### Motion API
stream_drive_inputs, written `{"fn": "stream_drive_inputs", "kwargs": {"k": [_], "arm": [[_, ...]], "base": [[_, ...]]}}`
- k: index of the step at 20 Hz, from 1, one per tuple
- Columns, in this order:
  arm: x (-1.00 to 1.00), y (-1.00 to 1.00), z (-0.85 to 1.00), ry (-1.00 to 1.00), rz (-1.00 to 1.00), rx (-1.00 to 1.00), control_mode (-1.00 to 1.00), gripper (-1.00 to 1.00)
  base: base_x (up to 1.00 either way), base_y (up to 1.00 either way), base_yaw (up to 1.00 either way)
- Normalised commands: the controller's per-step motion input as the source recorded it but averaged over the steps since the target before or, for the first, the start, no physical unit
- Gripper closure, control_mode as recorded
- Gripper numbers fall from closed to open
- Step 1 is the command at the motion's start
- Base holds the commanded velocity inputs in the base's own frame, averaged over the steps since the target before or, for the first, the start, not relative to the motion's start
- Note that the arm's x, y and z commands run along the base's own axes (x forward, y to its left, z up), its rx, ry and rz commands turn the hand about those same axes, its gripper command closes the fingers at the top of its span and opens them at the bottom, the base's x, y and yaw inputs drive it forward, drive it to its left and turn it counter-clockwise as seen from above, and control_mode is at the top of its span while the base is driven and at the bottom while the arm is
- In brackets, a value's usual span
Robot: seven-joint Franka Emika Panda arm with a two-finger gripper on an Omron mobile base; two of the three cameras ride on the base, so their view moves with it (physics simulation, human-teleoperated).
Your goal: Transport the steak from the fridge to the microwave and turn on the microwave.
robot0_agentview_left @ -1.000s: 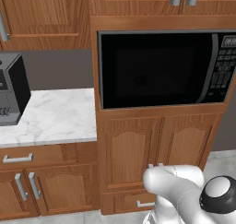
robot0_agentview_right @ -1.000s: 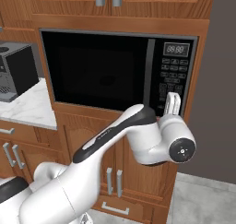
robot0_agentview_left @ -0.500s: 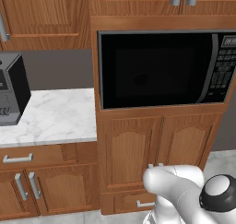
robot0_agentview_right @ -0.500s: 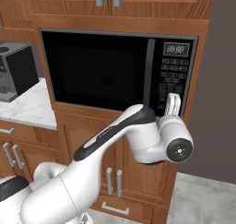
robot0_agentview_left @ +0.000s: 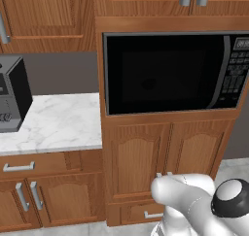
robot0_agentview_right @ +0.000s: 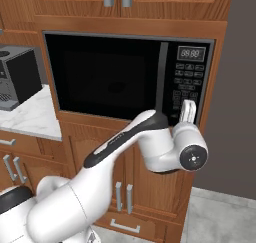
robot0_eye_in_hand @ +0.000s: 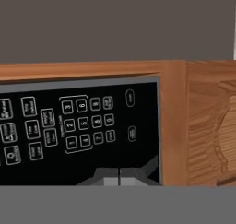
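RISK: the gripper (robot0_agentview_right: 187, 112), fingers pressed together, is right at the bottom of the keypad (robot0_agentview_right: 186, 85) on the microwave (robot0_agentview_right: 127, 77); a small slip could hit the wrong button | ROOM: wood frame (robot0_eye_in_hand: 174, 126) sits close beside the keypad; open floor below | STEAK: can't see it, door is shut

A white marble counter (robot0_agentview_left: 58, 121) tops wooden drawers. A black countertop appliance (robot0_agentview_left: 12, 92) stands at its left edge, against the back wall.

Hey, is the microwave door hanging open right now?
No, the microwave has its dark glass door shut flush in the wooden cabinet surround, with the gripper up at its keypad.
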Motion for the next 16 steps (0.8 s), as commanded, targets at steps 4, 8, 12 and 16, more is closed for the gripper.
{"fn": "stream_drive_inputs", "kwargs": {"k": [4, 8, 12, 16], "arm": [[0.27, -0.04, -0.06, 0.01, 0.0, 0.0, -1.0, 1.0], [0.26, -0.07, -0.08, 0.0, 0.0, 0.0, -1.0, 1.0], [0.25, -0.09, -0.11, 0.0, 0.0, 0.0, -1.0, 1.0], [0.25, -0.1, -0.09, 0.0, 0.0, 0.0, -1.0, 1.0]], "base": [[0.0, 0.0, 0.0], [0.0, 0.0, 0.0], [0.0, 0.0, 0.0], [0.0, 0.0, 0.0]]}}
